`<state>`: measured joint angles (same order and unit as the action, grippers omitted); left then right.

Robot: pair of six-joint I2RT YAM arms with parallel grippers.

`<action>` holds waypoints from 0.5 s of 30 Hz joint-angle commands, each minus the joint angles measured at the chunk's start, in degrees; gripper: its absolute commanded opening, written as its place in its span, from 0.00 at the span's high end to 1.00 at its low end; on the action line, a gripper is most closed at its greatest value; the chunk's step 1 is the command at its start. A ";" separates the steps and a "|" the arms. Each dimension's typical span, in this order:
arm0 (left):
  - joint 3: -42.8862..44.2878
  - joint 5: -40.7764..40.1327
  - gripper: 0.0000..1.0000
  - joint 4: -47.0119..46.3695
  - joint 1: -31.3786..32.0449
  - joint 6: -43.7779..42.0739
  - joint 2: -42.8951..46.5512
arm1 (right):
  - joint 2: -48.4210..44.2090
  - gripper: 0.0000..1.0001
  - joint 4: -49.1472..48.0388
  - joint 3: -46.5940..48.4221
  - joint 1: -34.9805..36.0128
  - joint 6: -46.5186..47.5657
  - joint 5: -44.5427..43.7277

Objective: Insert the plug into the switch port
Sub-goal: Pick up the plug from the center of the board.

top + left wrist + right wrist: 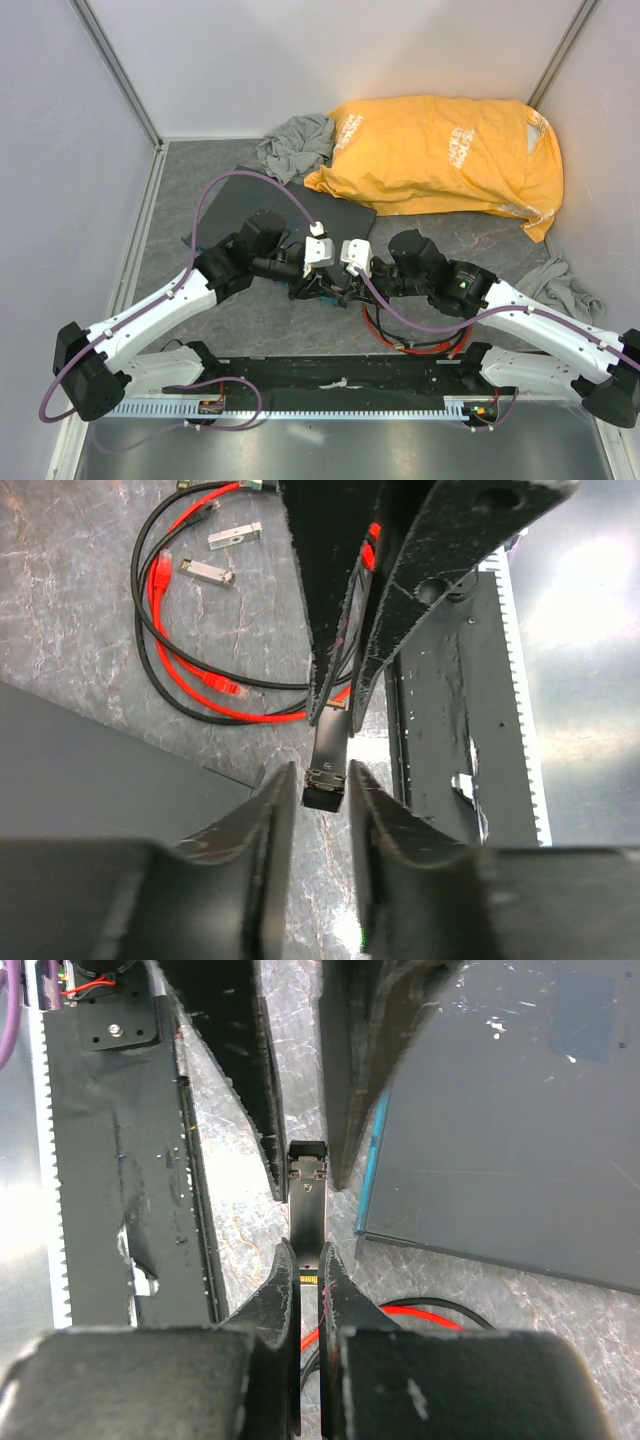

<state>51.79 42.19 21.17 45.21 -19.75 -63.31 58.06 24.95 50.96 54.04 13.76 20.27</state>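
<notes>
right gripper is clamped on the plug; its tip is flanked by the left gripper, grip uncertain. handover judged underway: firm left closure needed next.

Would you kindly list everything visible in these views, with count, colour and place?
switch box: one, dark grey with a blue-green front edge, mid-table.
held module: one, silver, between both claws.
loose modules: two, silver, on the table by the cables.
red cables: count unclear, red with red plugs, coiled on the table.
black cable: one, looped with the red ones.
bag: one, yellow-orange, far right.
cloths: two, grey, one beside the bag, one at the right edge.
left claw: black, jaws around the module's free end, slim gaps showing.
right claw: black, shut on the module.
</notes>
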 commanded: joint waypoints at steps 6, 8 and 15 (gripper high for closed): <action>2.88 -2.81 0.98 1.24 1.02 -1.96 -0.59 | -0.23 0.96 -1.22 -0.77 0.54 0.13 -0.41; 2.01 -5.36 0.98 0.46 1.11 -0.30 -0.33 | -0.23 0.84 -2.01 -1.12 0.54 -0.57 -0.67; -8.71 -20.01 0.98 -10.76 1.55 12.35 6.34 | -3.92 0.47 -9.55 -5.51 0.36 -6.19 -5.93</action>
<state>49.25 33.41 19.42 46.70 -16.60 -61.95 57.01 21.45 47.55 54.26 11.42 17.91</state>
